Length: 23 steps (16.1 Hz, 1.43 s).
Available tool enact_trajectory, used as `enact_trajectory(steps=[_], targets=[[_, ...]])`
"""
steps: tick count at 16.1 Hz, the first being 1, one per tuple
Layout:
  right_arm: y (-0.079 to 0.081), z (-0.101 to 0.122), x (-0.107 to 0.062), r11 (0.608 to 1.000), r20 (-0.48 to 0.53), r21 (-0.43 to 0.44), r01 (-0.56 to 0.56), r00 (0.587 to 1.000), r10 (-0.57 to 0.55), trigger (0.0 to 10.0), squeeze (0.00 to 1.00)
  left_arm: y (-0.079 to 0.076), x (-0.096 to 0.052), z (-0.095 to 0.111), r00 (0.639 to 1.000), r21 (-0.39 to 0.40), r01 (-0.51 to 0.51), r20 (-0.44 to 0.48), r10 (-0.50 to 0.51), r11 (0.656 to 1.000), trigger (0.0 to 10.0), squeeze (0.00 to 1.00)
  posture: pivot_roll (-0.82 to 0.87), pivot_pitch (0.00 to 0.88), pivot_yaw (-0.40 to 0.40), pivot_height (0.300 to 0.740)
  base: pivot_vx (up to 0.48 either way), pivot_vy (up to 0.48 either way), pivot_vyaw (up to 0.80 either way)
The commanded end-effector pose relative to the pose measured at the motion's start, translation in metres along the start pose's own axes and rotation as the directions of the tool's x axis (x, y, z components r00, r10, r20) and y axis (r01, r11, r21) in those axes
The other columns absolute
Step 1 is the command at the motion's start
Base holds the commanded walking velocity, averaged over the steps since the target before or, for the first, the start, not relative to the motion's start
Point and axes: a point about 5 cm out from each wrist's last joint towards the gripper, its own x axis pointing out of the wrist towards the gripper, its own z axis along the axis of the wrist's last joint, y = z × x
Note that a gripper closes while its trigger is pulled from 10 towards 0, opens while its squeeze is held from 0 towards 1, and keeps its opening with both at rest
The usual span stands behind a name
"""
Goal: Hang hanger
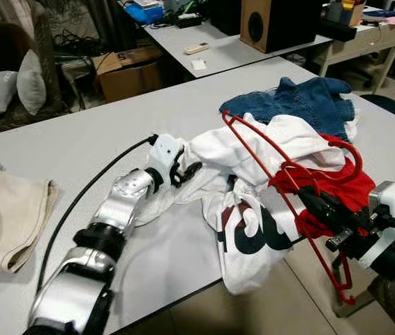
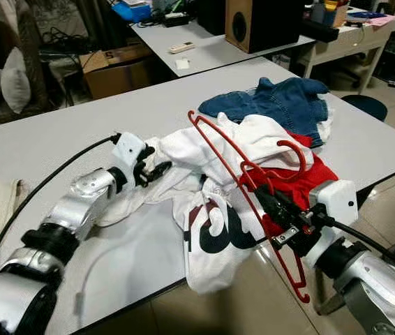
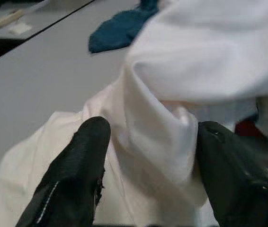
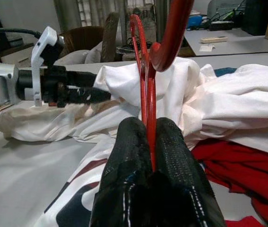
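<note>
Red hanger (image 2: pixel 243 178) lies over the white shirt (image 2: pixel 253 143) at the worktop's (image 2: pixel 79 118) right near edge, pinched by the right gripper (image 4: pixel 148 142), while the left gripper (image 3: pixel 146 156), fingers wide, straddles a shirt fold, so threading seems next.

You've got a big grey table (image 1: pixel 79 139) up front, with a second table (image 1: pixel 225 49) behind it carrying a wooden speaker (image 1: pixel 264 24) and a remote (image 1: pixel 196 48). There's a cardboard box (image 1: pixel 124 70) on the floor between them, a dark chair with pillows (image 1: pixel 16 84) far left, and a beige tiled floor (image 1: pixel 253 307).
</note>
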Motion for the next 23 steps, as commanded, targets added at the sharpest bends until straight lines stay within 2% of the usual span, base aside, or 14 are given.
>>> enact_trajectory(steps=[1,5,7,10,12,13,14,15,17,18,19,20,21,23], targets=[[0.003,0.002,-0.002,1.0,0.001,-0.018,-0.002,1.0,0.002,10.0,0.0,0.009,0.0,0.003,0.999,-0.057,-0.05,0.015,0.051,0.997,0.0,0.0,-0.18,0.0,0.153,0.74,0.0,0.0,0.0],[0.007,-0.01,-0.012,0.999,-0.086,-0.032,-0.027,0.996,0.024,10.0,0.0,0.008,0.005,0.005,0.996,-0.146,-0.061,0.051,0.069,0.987,0.0,0.0,-0.2,0.0,0.162,0.74,0.0,0.0,0.0],[0.006,-0.015,-0.016,0.998,-0.123,-0.055,-0.007,0.992,0.0,10.0,0.0,0.012,0.008,0.016,0.987,-0.287,-0.051,0.13,0.092,0.957,0.0,0.0,-0.2,0.0,0.165,0.74,0.0,0.0,0.0],[0.006,-0.018,-0.015,0.999,-0.123,-0.046,0.013,0.992,-0.019,10.0,0.0,0.018,0.008,0.028,0.976,-0.359,-0.023,0.194,0.099,0.933,0.0,0.0,-0.2,0.0,0.165,0.74,0.0,0.0,0.0],[0.009,-0.022,-0.013,0.999,-0.124,-0.034,0.001,0.992,-0.005,10.0,0.0,0.026,0.006,0.042,0.965,-0.373,0.003,0.246,0.095,0.928,0.0,0.0,-0.18,0.0,0.17,0.74,0.0,0.0,0.0],[0.009,-0.022,-0.013,0.999,-0.124,-0.034,0.001,0.992,-0.005,10.0,0.0,0.026,0.006,0.042,0.965,-0.373,0.003,0.246,0.095,0.928,0.0,0.0,-0.18,0.0,0.17,0.74,0.0,0.0,0.0],[0.01,-0.023,-0.012,1.0,-0.119,-0.03,-0.006,0.993,0.003,10.0,0.0,0.023,0.005,0.041,0.97,-0.302,0.045,0.24,0.03,0.952,0.0,0.0,-0.18,0.0,0.18,0.74,0.0,0.0,0.0],[0.012,-0.023,-0.01,1.0,-0.109,-0.026,-0.01,0.994,0.007,10.0,0.0,0.017,0.003,0.036,0.976,-0.167,0.102,0.206,-0.066,0.981,0.0,0.0,-0.18,0.0,0.184,0.74,0.0,0.0,0.0],[0.012,-0.023,-0.011,1.0,-0.105,-0.028,-0.006,0.995,0.003,10.0,0.0,0.01,0.0,0.028,0.976,-0.016,0.153,0.162,-0.148,0.988,0.0,0.0,-0.18,0.0,0.189,0.74,0.0,0.0,0.0],[0.012,-0.023,-0.011,1.0,-0.104,-0.028,-0.005,0.995,0.002,10.0,0.0,0.01,-0.001,0.024,0.977,0.02,0.156,0.142,-0.157,0.988,0.0,0.0,-0.18,0.0,0.192,0.74,0.0,0.0,0.0],[0.013,-0.023,-0.013,1.0,-0.099,-0.028,-0.003,0.995,0.0,10.0,0.0,0.013,-0.007,0.017,0.976,0.055,0.157,0.144,-0.164,0.986,10.0,0.84,-0.18,0.0,0.195,0.74,0.0,0.0,0.0],[0.013,-0.023,-0.013,1.0,-0.097,-0.028,-0.003,0.995,0.0,10.0,0.0,0.015,-0.008,0.018,0.974,0.048,0.152,0.163,-0.158,0.987,10.0,0.84,-0.18,0.0,0.195,0.74,0.0,0.0,0.0],[0.013,-0.023,-0.013,1.0,-0.096,-0.028,-0.004,0.995,0.001,10.0,0.0,0.017,-0.01,0.018,0.972,0.071,0.15,0.173,-0.161,0.986,10.0,1.0,-0.18,0.0,0.194,0.74,0.0,0.0,0.0],[0.014,-0.023,-0.014,1.0,-0.098,-0.025,-0.007,0.995,0.004,10.0,0.0,0.019,-0.012,0.014,0.975,0.073,0.139,0.162,-0.15,0.988,10.0,1.0,-0.18,0.0,0.195,0.74,0.0,0.0,0.0]])
